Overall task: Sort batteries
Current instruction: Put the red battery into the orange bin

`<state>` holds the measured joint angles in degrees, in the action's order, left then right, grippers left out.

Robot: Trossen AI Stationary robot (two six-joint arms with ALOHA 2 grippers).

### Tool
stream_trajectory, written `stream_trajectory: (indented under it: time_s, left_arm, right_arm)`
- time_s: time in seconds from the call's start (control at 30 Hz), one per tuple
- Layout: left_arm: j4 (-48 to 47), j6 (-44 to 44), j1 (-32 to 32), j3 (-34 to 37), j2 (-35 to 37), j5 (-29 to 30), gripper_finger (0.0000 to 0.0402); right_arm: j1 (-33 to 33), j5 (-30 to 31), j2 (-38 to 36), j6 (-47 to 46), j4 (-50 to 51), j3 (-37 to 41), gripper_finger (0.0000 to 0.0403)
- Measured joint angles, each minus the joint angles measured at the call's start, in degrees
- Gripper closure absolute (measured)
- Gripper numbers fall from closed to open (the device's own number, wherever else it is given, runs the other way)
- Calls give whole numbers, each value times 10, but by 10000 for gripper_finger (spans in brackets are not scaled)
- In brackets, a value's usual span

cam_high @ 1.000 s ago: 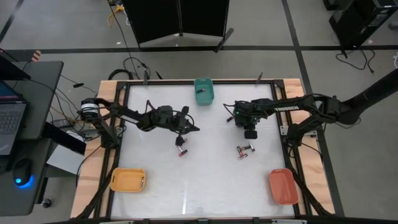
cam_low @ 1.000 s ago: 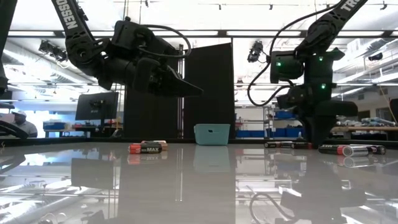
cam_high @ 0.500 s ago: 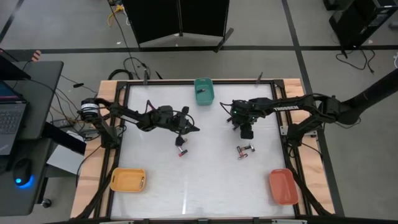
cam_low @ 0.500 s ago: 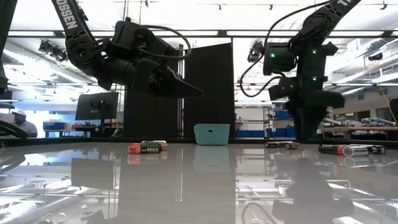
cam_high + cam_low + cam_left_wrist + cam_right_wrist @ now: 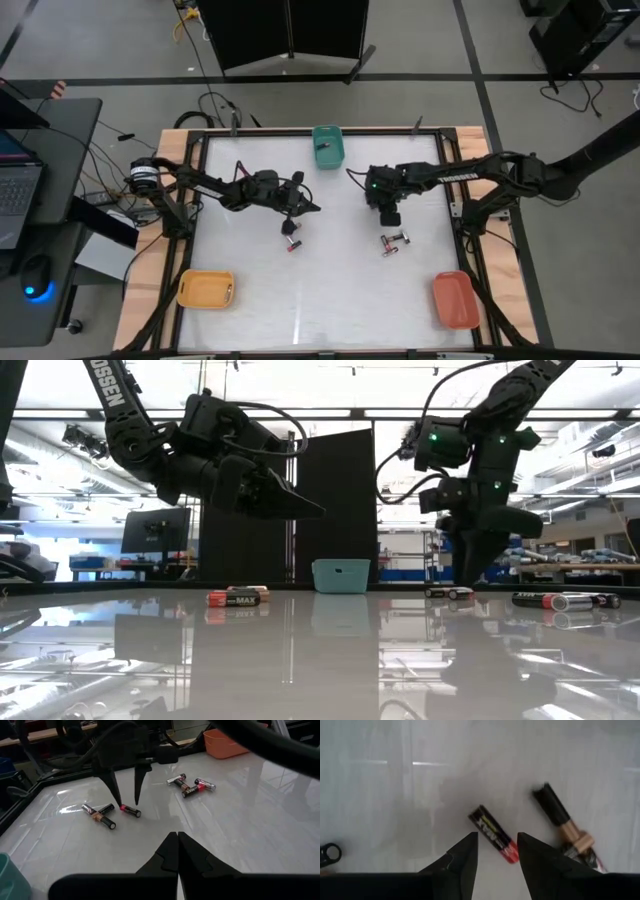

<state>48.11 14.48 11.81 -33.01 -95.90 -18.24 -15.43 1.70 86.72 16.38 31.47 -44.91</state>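
In the middle of the high view, a little right of centre, the right gripper [image 5: 389,219] hangs low over the table with its fingers spread apart and nothing between them. To do this step well, I think it should centre the jaws across the body of the black battery [image 5: 495,834], go straight down and close gently, so the cell does not roll. In the right wrist view this battery lies just above the gap between the fingertips. The left gripper [image 5: 313,208] waits left of centre, fully closed and empty.
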Motion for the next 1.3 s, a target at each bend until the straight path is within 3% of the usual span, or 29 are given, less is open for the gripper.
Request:
stream_trajectory:
  time_s: [0.63, 0.87, 1.03, 1.3]
  left_arm:
    - [-1, 1, -10, 0, 0, 0, 396]
    - [0, 1, -10, 0, 0, 0, 396]
    - [0, 1, -10, 0, 0, 2, 396]
    - [0, 0, -10, 0, 0, 3, 396]
  right_arm:
    - [4, -15, 51, 28, -21, -2, 263]
    - [4, -16, 56, 16, -17, -3, 297]
    - [7, -16, 59, -2, 15, -25, 343]
    - [50, 4, 60, -67, 115, -102, 344]
